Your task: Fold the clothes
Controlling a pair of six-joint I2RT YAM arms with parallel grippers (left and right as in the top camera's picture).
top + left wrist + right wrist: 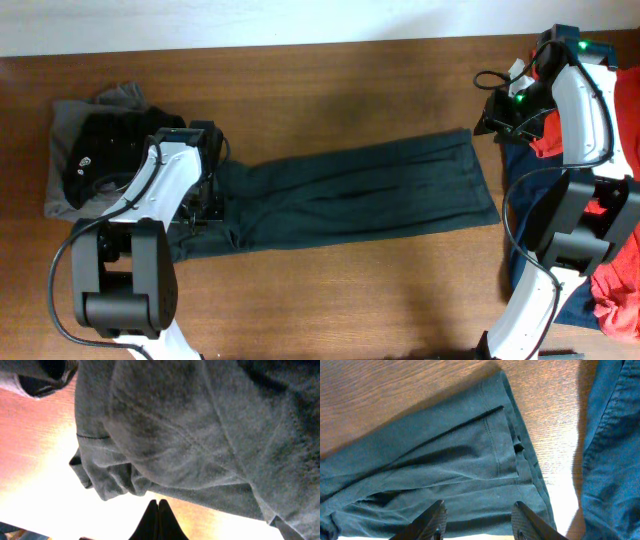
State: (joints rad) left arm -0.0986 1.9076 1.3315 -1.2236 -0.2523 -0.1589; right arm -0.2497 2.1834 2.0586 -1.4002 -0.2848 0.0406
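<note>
A long dark green cotton garment (360,195) lies spread flat across the middle of the brown wooden table (330,80). The left gripper (158,510) sits at the garment's left end, its black fingers pressed together with no cloth visible between them. The right gripper (479,510) hangs over the garment's upper right corner, above the stitched hem, fingers partly open and empty. A heap of grey and black cloth (95,150) lies left of the garment, and red and navy clothes (610,270) are piled to its right.
</note>
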